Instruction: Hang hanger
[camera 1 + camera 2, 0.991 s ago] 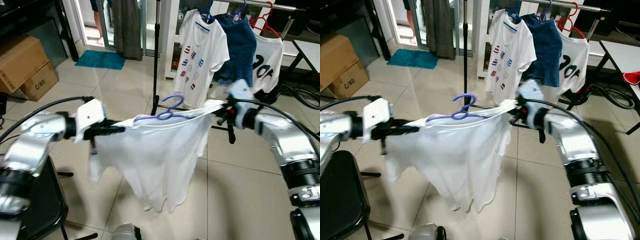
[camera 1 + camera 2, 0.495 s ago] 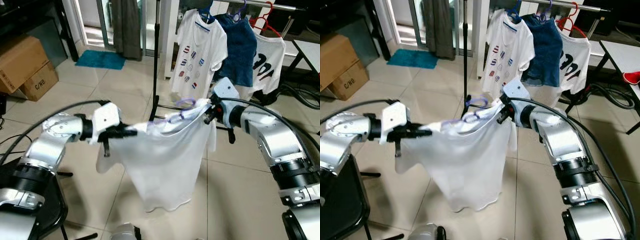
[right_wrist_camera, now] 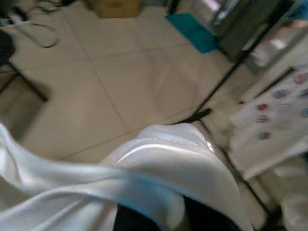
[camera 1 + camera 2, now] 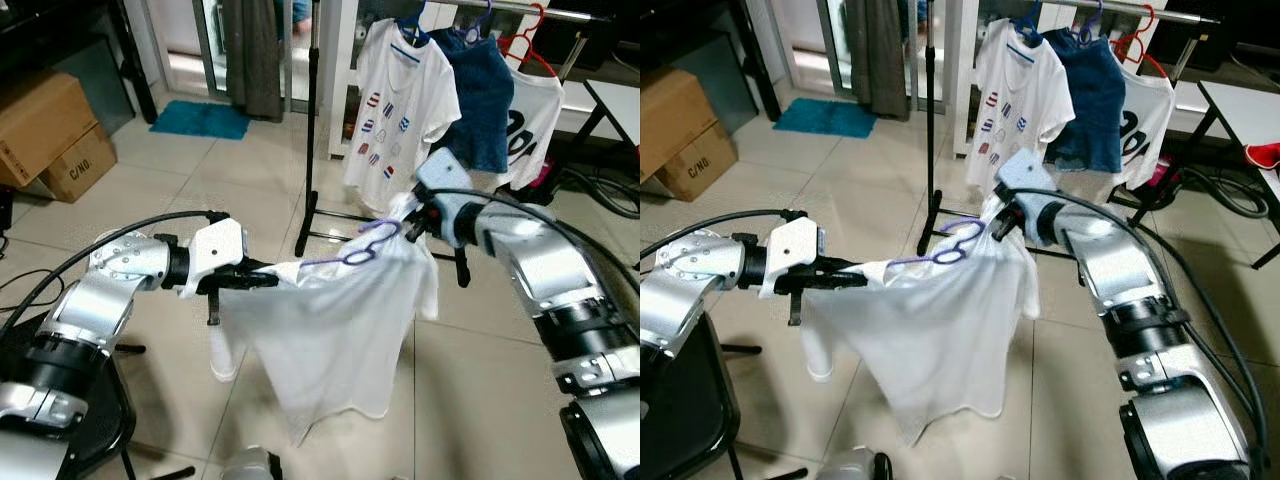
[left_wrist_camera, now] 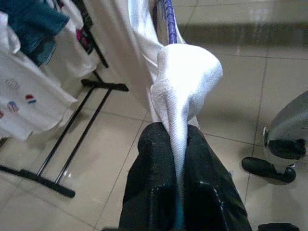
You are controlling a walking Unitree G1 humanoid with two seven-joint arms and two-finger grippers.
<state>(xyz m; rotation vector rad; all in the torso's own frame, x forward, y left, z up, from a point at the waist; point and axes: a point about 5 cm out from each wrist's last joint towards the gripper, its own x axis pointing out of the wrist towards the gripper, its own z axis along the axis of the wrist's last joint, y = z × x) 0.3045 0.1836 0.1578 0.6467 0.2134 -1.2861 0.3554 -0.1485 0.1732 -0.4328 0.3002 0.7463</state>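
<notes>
A black chair [image 4: 95, 400] is cut off at the near left corner, its seat partly behind the left arm. Above it the left gripper [image 4: 262, 280] has its black fingers [image 5: 159, 183] pinched tight on one shoulder of a white shirt [image 4: 330, 340]; the wrist view shows cloth squeezed between them. The shirt sags between the two arms and hides most of a purple hanger [image 4: 358, 247], of which the hook and a short length of one arm show at the collar. At the shirt's other shoulder, higher and farther off, the right gripper [image 4: 408, 228] is wrapped in cloth, and its wrist view is blurred and has white fabric across its lower part, so whether its jaws are closed cannot be told. Beyond stands a black rack pole [image 4: 312, 110] on a tiled floor [image 4: 200, 180]. Farther back hang a printed tee [image 4: 405, 110], a blue garment [image 4: 480, 90] and another white shirt [image 4: 535, 125] on a red hanger [image 4: 530, 45], its print half hidden. At far left sit cardboard boxes [image 4: 50, 135] and a teal mat [image 4: 203, 119].
</notes>
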